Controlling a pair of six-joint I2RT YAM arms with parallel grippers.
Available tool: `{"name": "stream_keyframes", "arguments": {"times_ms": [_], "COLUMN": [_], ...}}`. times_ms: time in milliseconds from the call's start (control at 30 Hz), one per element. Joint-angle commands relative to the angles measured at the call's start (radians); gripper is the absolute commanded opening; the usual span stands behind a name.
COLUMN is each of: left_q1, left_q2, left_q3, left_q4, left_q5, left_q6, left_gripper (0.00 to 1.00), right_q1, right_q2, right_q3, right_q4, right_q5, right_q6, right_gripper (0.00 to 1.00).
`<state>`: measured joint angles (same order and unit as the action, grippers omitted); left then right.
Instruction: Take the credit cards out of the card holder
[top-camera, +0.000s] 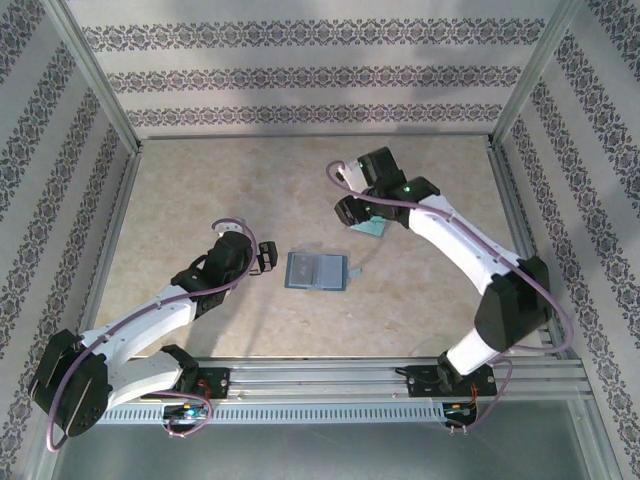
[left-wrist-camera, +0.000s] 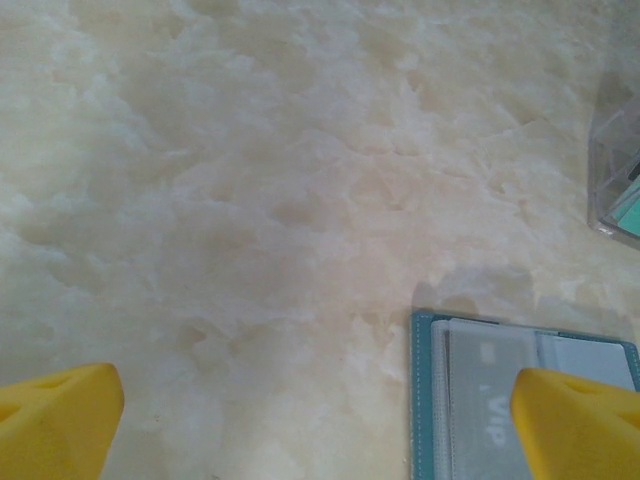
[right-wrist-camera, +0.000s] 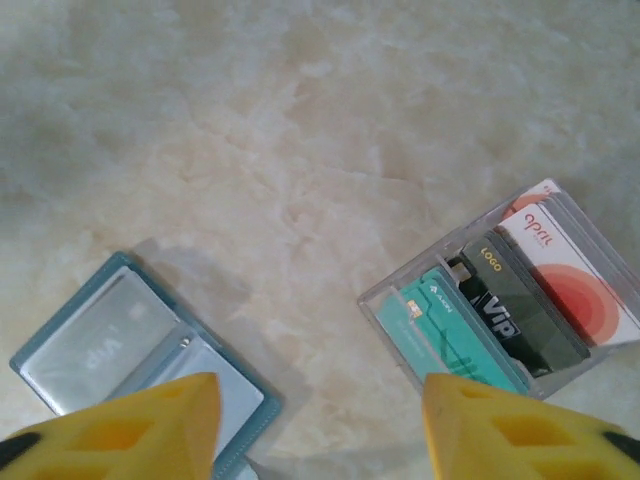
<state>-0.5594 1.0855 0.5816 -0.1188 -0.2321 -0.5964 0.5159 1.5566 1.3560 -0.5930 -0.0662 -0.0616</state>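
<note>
Above the table (top-camera: 200, 200), the left pincer (left-wrist-camera: 315, 400) and right pincer (right-wrist-camera: 320, 400) gape wide, empty, near the card holder (top-camera: 316, 270).

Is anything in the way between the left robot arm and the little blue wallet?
No, nothing visible is. The left jaws are open over bare table, and the open card holder lies right beside one yellow fingertip, partly hidden by it. The clear box sits farther off.
</note>
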Motion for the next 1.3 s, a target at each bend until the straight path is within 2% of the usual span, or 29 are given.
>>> {"name": "stream_keyframes", "arguments": {"times_ms": [0, 33, 267, 467, 600, 733, 833, 967, 1067, 1267], "left_q1": [0.014, 0.016, 0.015, 0.014, 0.014, 0.015, 0.014, 0.014, 0.014, 0.016], "left_q2": [-0.016, -0.019, -0.058, -0.106, -0.138, -0.162, -0.184, -0.219, -0.243, -0.292], "left_q3": [0.017, 0.015, -0.014, -0.041, -0.058, -0.075, -0.089, -0.11, -0.121, -0.136], "left_q4": [0.028, 0.029, 0.032, 0.022, 0.021, 0.018, 0.016, 0.011, -0.004, -0.035], "left_q5": [0.02, 0.023, 0.046, 0.055, 0.059, 0.053, 0.047, 0.037, 0.023, -0.019], "left_q6": [-0.028, -0.028, -0.029, -0.04, -0.053, -0.064, -0.072, -0.083, -0.086, -0.079], "left_gripper": [0.99, 0.99, 0.99, 0.99, 0.99, 0.99, 0.99, 0.99, 0.99, 0.99], "right_q1": [0.042, 0.056, 0.095, 0.092, 0.09, 0.089, 0.092, 0.15, 0.189, 0.291], "right_q2": [-0.087, -0.111, -0.333, -0.556, -0.625, -0.603, -0.534, -0.458, -0.385, -0.223], "right_q3": [-0.08, -0.106, -0.309, -0.457, -0.496, -0.517, -0.518, -0.528, -0.505, -0.437], "right_q4": [0.053, 0.06, 0.132, 0.211, 0.218, 0.229, 0.23, 0.298, 0.288, 0.256], "right_q5": [0.085, 0.098, 0.136, 0.087, -0.014, -0.171, -0.196, -0.124, -0.007, 0.112], "right_q6": [0.137, 0.167, 0.279, 0.321, 0.313, 0.378, 0.458, 0.464, 0.487, 0.525], "right_gripper": [0.96, 0.98, 0.98, 0.98, 0.98, 0.98, 0.98, 0.98, 0.98, 0.98]}}
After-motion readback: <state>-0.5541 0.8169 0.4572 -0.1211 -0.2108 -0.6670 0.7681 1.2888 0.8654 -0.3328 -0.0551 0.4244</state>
